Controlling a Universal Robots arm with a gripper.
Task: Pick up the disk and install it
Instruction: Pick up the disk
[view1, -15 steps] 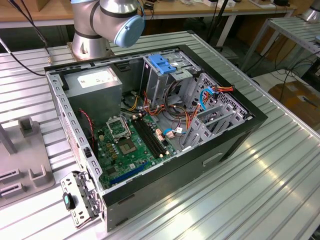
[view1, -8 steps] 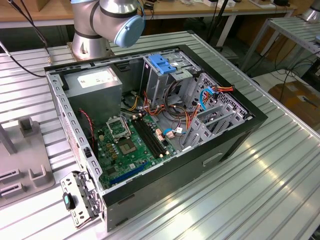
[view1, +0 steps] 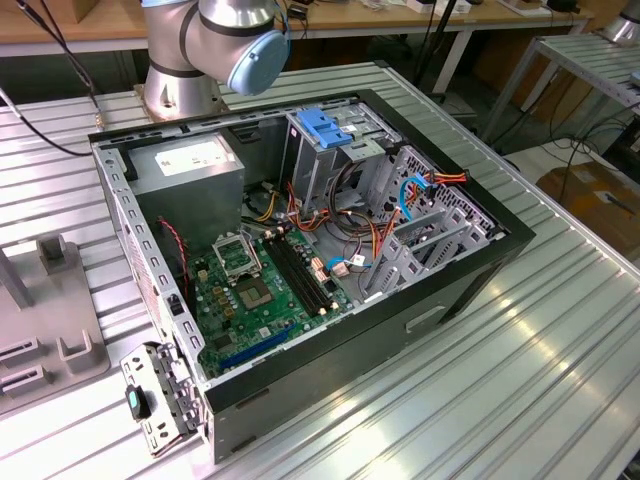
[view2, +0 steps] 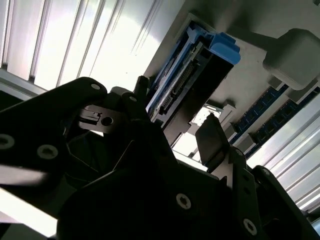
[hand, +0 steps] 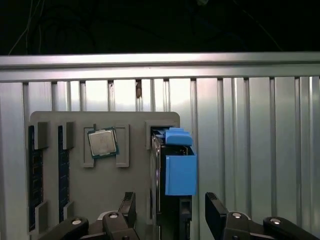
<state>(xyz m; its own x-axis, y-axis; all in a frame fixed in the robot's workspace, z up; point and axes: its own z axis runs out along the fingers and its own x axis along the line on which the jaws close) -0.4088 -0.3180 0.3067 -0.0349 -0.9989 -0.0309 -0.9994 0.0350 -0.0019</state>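
The disk (hand: 176, 172) is a dark flat drive in a bright blue carrier. It stands on edge in a slot of a grey holder plate (hand: 70, 200). In the second wrist view the disk (view2: 197, 70) shows its connector edge and blue rail. My gripper (hand: 171, 212) is open and hangs just over the disk, with one black fingertip (hand: 128, 204) on each side and a gap between each pad and the carrier. In the second wrist view the gripper (view2: 175, 122) straddles the disk's near end the same way.
The holder plate also carries a processor chip (hand: 103, 142) and memory sticks (hand: 33, 175) in slots, all on a ribbed metal table (hand: 250, 150). The open computer case (view1: 300, 250) lies on the table, and its metal drive cage has a blue bracket (view1: 325, 128) on top. The arm's base (view1: 215, 45) stands behind the case.
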